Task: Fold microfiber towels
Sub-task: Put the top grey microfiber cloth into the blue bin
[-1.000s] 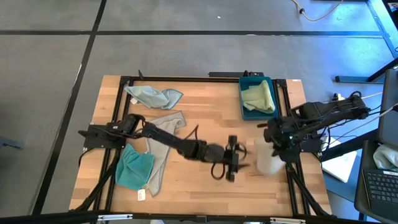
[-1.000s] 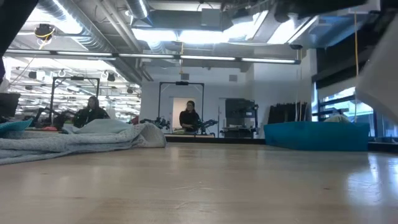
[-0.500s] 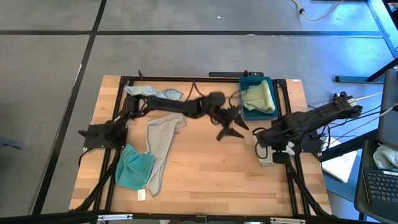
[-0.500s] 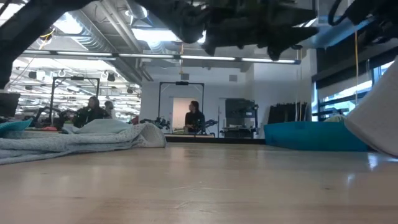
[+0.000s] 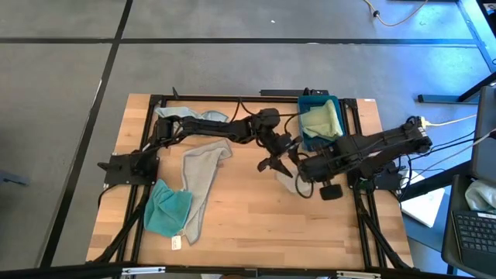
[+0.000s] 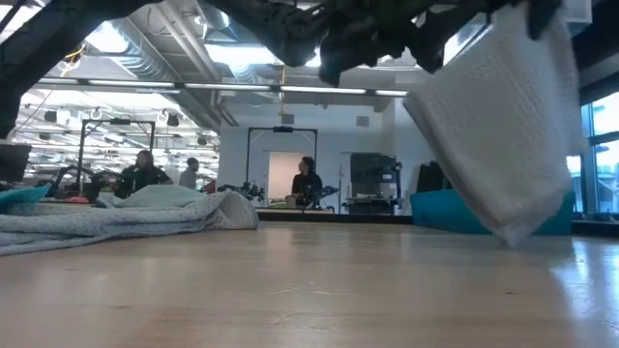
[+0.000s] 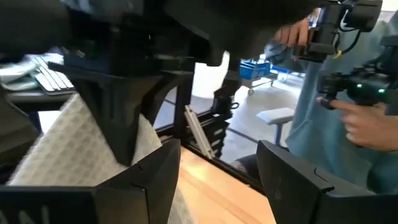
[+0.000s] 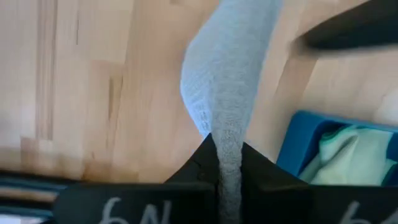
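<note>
High view: a wooden table (image 5: 248,209) with two dark arms meeting right of centre. The right gripper (image 5: 301,169), reaching in from the right edge of the frame, is clenched on a light grey towel (image 5: 288,181) that hangs below it; the right wrist view shows the cloth (image 8: 227,99) pinched between the two dark fingers (image 8: 196,165) and trailing over the wood. In the low view the same towel (image 6: 503,126) hangs at the upper right of the frame, its lowest corner just above the tabletop. The left gripper (image 5: 276,153), extended from the left side of the frame toward the centre, stands released with its fingers spread, just beside the hanging towel and holding nothing; in the left wrist view its two fingers (image 7: 292,177) are apart with the cloth (image 7: 74,149) close in front. A blue tray (image 5: 310,136) at the upper right of the table holds a pale green towel (image 5: 324,122). A second grey towel (image 5: 200,182) lies spread left of centre, a teal towel (image 5: 165,208) at the lower left, and a pale blue towel (image 5: 186,118) at the upper left. People (image 6: 308,184) are visible in the room behind in the low view.
</note>
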{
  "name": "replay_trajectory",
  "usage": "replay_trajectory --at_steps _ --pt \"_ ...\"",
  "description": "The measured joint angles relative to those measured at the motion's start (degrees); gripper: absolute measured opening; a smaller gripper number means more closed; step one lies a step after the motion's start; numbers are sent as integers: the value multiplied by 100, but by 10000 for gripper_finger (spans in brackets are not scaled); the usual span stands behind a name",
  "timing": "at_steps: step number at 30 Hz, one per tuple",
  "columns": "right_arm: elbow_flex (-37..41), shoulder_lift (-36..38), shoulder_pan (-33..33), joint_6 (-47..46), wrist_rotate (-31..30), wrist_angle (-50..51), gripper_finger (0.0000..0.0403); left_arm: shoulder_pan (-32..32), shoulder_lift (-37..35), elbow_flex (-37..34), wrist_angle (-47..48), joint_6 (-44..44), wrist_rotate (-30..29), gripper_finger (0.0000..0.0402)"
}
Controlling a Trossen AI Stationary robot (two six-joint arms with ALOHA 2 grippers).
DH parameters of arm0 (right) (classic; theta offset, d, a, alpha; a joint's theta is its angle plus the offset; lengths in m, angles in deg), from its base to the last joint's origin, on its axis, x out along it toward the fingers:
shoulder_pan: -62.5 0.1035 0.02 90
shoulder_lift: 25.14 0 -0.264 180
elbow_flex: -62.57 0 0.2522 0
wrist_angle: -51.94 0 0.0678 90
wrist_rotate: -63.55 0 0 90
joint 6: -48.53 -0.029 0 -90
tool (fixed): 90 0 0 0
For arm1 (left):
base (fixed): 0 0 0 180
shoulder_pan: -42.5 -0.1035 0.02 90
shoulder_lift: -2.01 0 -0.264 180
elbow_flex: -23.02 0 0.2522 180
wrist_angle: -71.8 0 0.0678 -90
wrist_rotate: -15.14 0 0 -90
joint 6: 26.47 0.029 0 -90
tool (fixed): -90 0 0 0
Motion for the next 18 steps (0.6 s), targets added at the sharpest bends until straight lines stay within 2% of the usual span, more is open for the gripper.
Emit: replay_trajectory --at_steps 5,9,11,18 --pt "-284 -192 -186 -6 128 49 12 169 2 258 800 101 -55 206" --pt "-304 -229 -217 -7 246 56 20 205 4 423 1924 917 -1248 206" --pt "-307 -249 -217 -45 246 74 17 144 4 489 2205 1210 -1647 206" --pt "-254 -259 -106 -136 548 84 13 -123 -36 720 2282 1266 -1568 206"
